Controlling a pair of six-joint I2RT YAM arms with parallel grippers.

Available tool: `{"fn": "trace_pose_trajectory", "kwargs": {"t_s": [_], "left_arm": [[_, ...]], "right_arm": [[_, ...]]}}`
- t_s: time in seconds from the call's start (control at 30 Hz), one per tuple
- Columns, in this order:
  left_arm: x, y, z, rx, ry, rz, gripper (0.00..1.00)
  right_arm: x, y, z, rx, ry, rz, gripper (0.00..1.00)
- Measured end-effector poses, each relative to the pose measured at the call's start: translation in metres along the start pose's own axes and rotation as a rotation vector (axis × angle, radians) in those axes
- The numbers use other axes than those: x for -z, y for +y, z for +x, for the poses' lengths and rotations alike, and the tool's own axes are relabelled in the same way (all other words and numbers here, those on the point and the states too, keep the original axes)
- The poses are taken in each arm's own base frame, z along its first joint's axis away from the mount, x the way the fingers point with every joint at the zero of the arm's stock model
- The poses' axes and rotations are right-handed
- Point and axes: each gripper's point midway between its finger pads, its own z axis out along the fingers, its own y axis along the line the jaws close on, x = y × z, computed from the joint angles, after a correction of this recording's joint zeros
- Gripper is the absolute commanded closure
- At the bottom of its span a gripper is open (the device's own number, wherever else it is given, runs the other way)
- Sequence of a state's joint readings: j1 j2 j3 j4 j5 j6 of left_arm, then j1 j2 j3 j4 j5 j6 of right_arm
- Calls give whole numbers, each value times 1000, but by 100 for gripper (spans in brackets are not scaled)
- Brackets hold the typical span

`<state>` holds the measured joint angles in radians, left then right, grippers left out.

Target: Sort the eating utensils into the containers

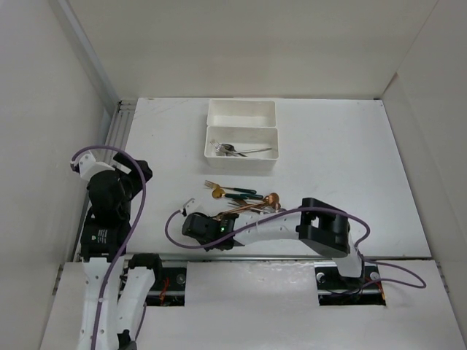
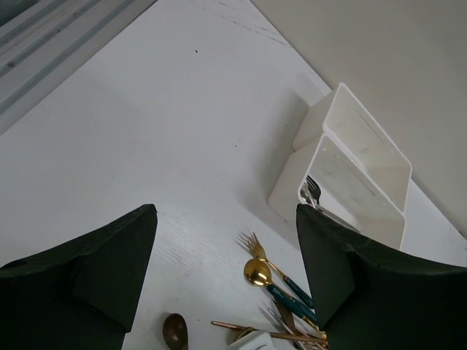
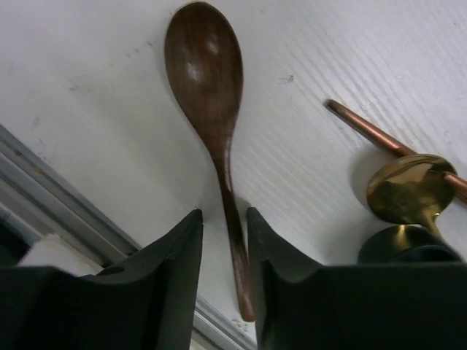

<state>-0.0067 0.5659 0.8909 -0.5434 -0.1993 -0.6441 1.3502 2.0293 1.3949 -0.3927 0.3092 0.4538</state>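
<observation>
Left gripper [image 2: 226,219]: held wide above the surface [image 1: 350,168] at its left side; nothing is seen between the fingers.
Right gripper [image 3: 224,219]: lowered at the near edge of the surface and narrowed around the handle of the brown spoon [image 3: 204,65]. The handle is seen against one finger, and a thin strip of surface shows between it and the other.
Brown spoon: laid flat on the surface, bowl pointing away from the right gripper, set slightly apart from the other utensils.
Loose pile [image 1: 244,200]: gathered mid-surface, between the trays and the arm bases. A gold fork [image 2: 254,244] and a gold spoon [image 2: 256,272] with dark green handles are seen in it, along with a copper handle [image 3: 365,130].
Near tray [image 1: 242,162]: a few silver utensils [image 1: 233,150] are held in it.
Far tray [image 1: 241,104]: placed touching the near tray, long side to long side.
</observation>
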Motion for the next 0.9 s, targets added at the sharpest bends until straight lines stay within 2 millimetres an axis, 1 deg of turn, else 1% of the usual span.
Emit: {"fn": "trace_pose_trajectory", "kwargs": {"t_s": [0.03,0.07,0.1,0.13,0.27,0.4,0.47,0.53,0.6,0.67,0.73,0.77,0.83,0.9], "left_arm": [[1,-2,0,-7,2,8,26],[1,-4,0,-15,3,16,26],[2,-6,0,-24,4,24,26],[3,-8,-1,-31,2,35,26],[11,-24,-14,-63,-33,104,26],[30,-49,-37,-93,-117,243,23],[43,-56,-45,-91,-159,298,23],[54,-64,-50,-90,-187,356,23],[60,-69,-53,-88,-201,395,23],[60,-72,-51,-91,-196,412,23],[56,-71,-45,-95,-178,414,23],[53,-70,-42,-98,-169,410,23],[47,-68,-36,-102,-149,398,23],[40,-66,-31,-106,-129,384,23]], "right_arm": [[-1,3,-1,-5,-7,0,80],[-2,5,-3,-10,-16,0,87],[-3,7,-4,-13,-24,0,96],[-3,9,-5,-17,-31,1,100],[-3,9,-8,-18,-43,5,100],[0,4,-10,40,-48,18,100],[5,-3,-14,90,-58,38,100],[16,-12,-26,131,-83,55,100],[33,-26,-54,157,-137,74,100],[54,-49,-96,163,-227,111,100],[76,-86,-139,184,-331,184,100],[87,-110,-160,197,-382,240,100],[103,-157,-191,238,-447,364,100],[110,-203,-210,300,-454,485,100]]}}
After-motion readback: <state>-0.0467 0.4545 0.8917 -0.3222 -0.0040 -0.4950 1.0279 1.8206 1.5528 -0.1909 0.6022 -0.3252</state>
